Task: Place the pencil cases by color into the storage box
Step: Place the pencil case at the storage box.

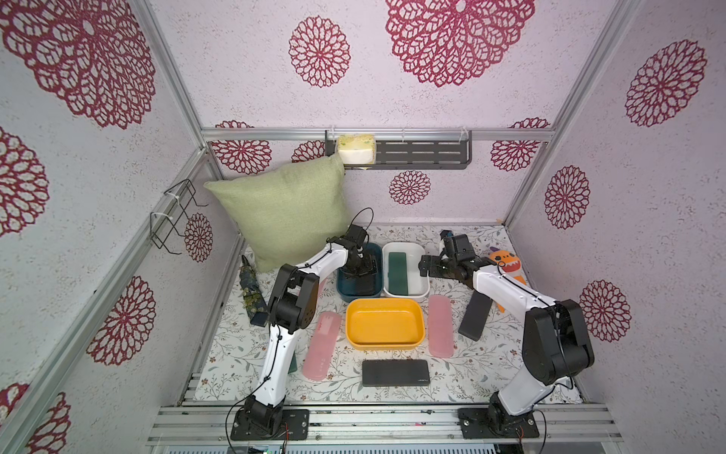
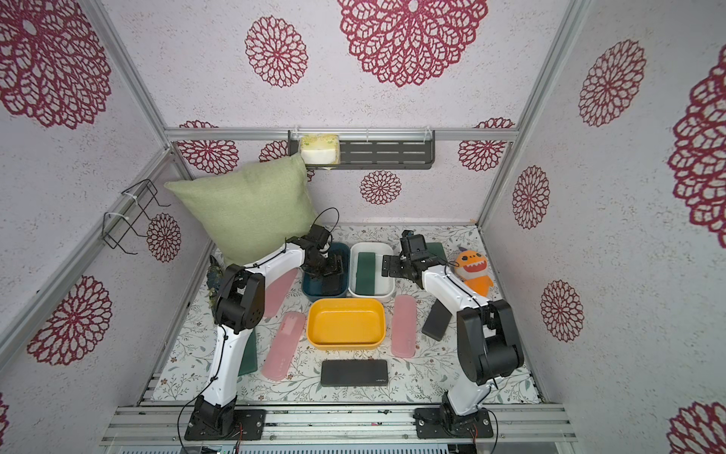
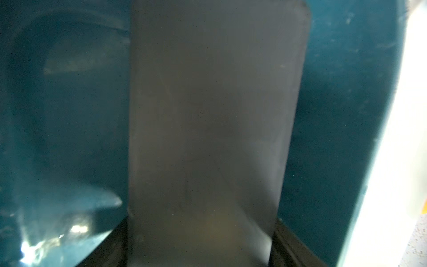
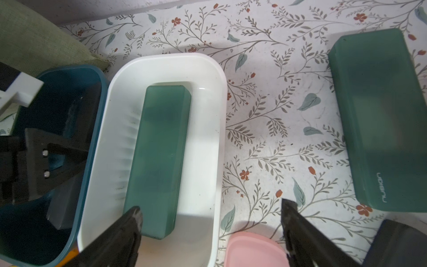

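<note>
Down inside the blue bin (image 1: pixel 341 291), my left gripper (image 1: pixel 363 272) is shut on a black pencil case (image 3: pixel 212 115) that runs along the bin. My right gripper (image 4: pixel 212 209) hovers open and empty over the right rim of the white bin (image 4: pixel 221 115), where a green case (image 4: pixel 161 150) lies flat. The yellow bin (image 1: pixel 416 342) holds nothing. On the mat lie pink cases (image 1: pixel 320 346) (image 1: pixel 440 326) (image 2: pixel 279 293), black cases (image 1: pixel 395 372) (image 1: pixel 476 318), and green cases (image 4: pixel 379 120) (image 2: pixel 248 353), the last partly hidden under my left arm.
A green pillow (image 1: pixel 283 212) leans in the back left corner, close behind my left arm. An orange plush toy (image 1: pixel 506 263) sits at the back right next to my right arm. A folded umbrella (image 1: pixel 251 291) lies by the left wall.
</note>
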Controlling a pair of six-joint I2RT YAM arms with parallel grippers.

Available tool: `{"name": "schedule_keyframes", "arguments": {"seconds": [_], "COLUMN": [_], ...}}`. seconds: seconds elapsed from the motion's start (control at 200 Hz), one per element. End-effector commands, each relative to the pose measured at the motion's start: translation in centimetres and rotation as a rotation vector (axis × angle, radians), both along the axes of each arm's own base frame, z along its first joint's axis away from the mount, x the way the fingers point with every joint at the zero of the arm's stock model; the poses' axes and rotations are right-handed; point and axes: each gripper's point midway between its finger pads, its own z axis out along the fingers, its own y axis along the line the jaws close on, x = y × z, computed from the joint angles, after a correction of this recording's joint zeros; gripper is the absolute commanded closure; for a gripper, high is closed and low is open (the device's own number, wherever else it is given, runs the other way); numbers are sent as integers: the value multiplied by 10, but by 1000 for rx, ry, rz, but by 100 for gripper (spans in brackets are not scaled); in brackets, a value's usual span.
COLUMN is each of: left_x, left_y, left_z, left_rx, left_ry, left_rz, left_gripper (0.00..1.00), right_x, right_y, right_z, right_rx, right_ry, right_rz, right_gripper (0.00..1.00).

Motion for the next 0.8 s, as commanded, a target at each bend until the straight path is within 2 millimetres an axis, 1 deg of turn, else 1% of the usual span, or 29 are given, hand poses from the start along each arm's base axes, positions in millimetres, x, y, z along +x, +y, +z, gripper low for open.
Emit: {"name": "schedule_keyframes", "arguments": {"seconds": [0.0,0.07,0.155,0.365,0.515,0.53,0.55,0.795], "left_x": [1,0,-1,-2,-2,-2,-2,-2], "left_y": [-3,-3,-2,-1,0,0,0,-1], "left_z": [-3,-6,-8,-10,-9,-9,-9,-5], "left_rx": [12,16,19,33,35,35,35,27], "left_ry": [3,8,14,17,15,14,15,7], "left_rz": [-6,-9,-9,-14,-21,-22,-22,-32], "left_gripper": [42,39,32,18,14,7,5,3], "right_x": [5,4,4,3,2,2,2,1], "right_y": [1,1,2,1,1,1,1,1], "right_z": [3,2,2,1,1,0,0,-1], "right_rx": [3,4,5,4,4,5,4,3], "right_ry": [-21,-19,-18,-17,-15,-15,-14,-12], "right_rz": [12,14,17,18,19,18,18,17], "right_gripper": [4,4,4,3,3,3,3,3]}}
